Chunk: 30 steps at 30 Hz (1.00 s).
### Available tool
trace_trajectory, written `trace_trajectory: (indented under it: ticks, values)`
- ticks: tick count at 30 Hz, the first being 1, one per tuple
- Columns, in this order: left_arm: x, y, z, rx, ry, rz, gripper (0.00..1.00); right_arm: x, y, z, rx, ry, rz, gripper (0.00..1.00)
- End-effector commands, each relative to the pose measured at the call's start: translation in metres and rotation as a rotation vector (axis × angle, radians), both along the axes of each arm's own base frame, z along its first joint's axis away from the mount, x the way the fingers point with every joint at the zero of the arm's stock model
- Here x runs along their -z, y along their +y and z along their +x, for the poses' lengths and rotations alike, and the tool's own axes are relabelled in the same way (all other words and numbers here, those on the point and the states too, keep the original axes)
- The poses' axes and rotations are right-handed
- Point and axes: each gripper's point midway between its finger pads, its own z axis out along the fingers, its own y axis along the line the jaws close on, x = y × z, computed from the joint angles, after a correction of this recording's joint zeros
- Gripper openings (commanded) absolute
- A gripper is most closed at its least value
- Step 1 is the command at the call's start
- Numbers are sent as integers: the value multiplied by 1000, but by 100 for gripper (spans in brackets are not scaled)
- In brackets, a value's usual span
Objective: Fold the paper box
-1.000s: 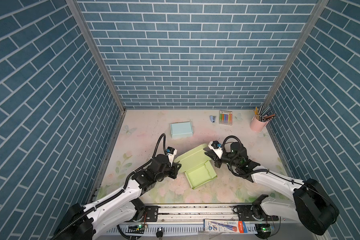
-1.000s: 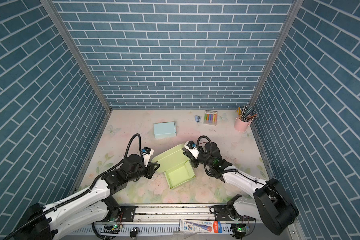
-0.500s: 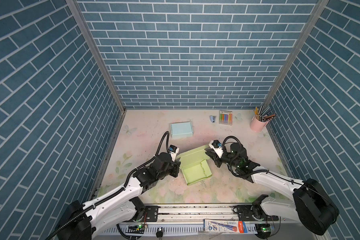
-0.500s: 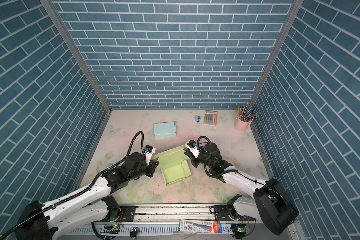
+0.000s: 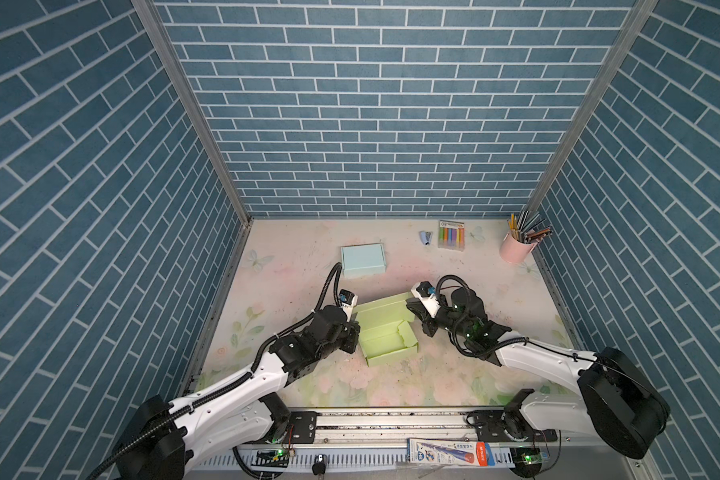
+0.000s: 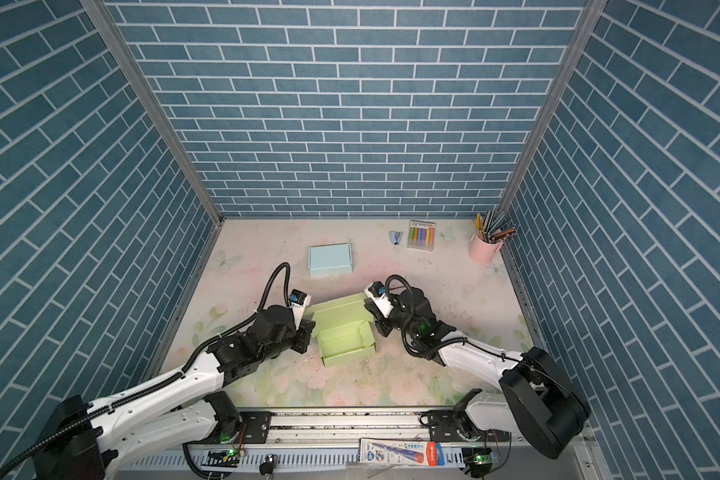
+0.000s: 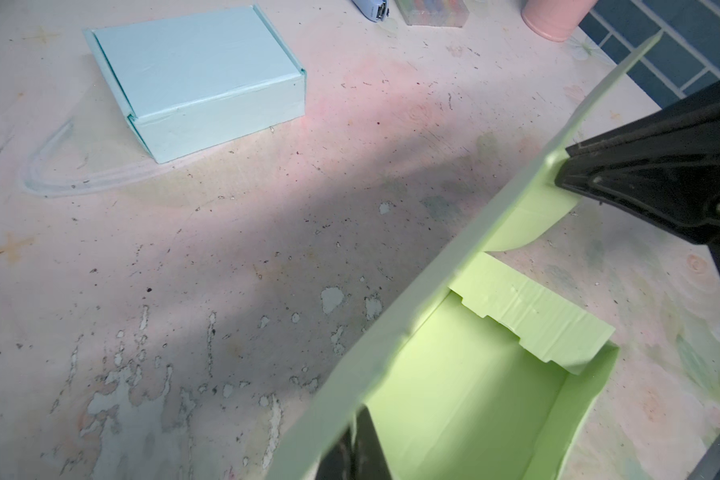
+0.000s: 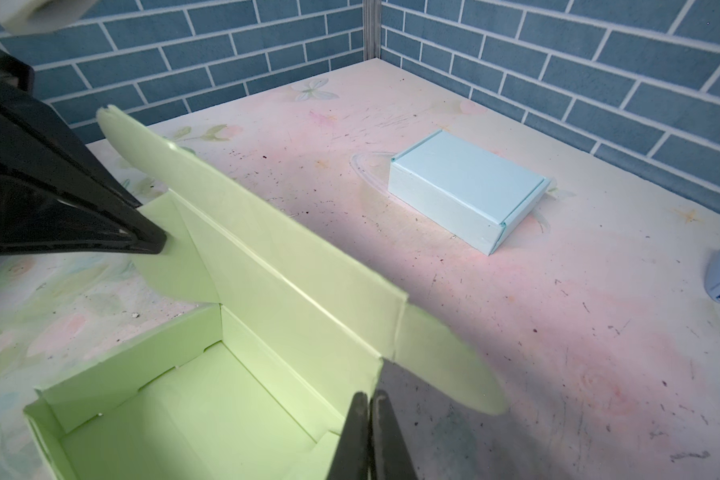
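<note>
Light-green paper box (image 5: 385, 340), open-topped, lid flap raised, near the table (image 5: 287, 282) centre.

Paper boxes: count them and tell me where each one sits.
2. The green box, open, lies in the middle, nearer the robot. The pale blue box, closed, sits beyond it, farther back. No others show; none seems hidden.

Both arms are stretched low and angled in toward each other, left gripper (image 5: 355, 328) and right gripper (image 5: 414, 311) facing off, jaws pinched tight together.
</note>
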Motion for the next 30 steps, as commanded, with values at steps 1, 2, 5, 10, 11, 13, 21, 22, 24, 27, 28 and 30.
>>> trace_trajectory:
  ticks: [1, 2, 5, 10, 11, 13, 21, 22, 24, 27, 28, 30]
  values:
    - [-30, -12, 15, -27, -91, -90, 1, -5, 16, -5, 2, 53, 45, 8]
    - [-33, -12, 17, -32, -103, -103, 1, -6, 18, -5, 6, 65, 55, 9]
    - [-42, -15, 22, -42, -155, -145, 1, -15, 28, -4, 27, 95, 101, 13]
    - [-62, -18, 30, -63, -278, -191, 1, -30, 39, 3, 65, 121, 143, 17]
    - [-65, -18, 31, -68, -297, -196, 1, -31, 40, 6, 74, 122, 142, 18]
    - [-66, -19, 34, -72, -345, -210, 1, -33, 40, 10, 96, 105, 146, 18]
    - [-49, -14, 39, -86, -465, -214, 0, -11, 46, 12, 104, 130, 99, 17]
    - [-49, -14, 38, -82, -476, -220, 0, -9, 45, 9, 102, 133, 95, 16]
    - [-46, -13, 37, -78, -481, -221, 0, -4, 45, 4, 100, 136, 86, 16]
    - [-43, -14, 36, -71, -477, -221, 0, 1, 43, -4, 93, 136, 80, 15]
    - [-41, -13, 36, -74, -473, -225, 0, 2, 44, -8, 85, 136, 81, 15]
    - [-41, -13, 34, -77, -463, -243, 0, 5, 45, -13, 80, 133, 69, 15]
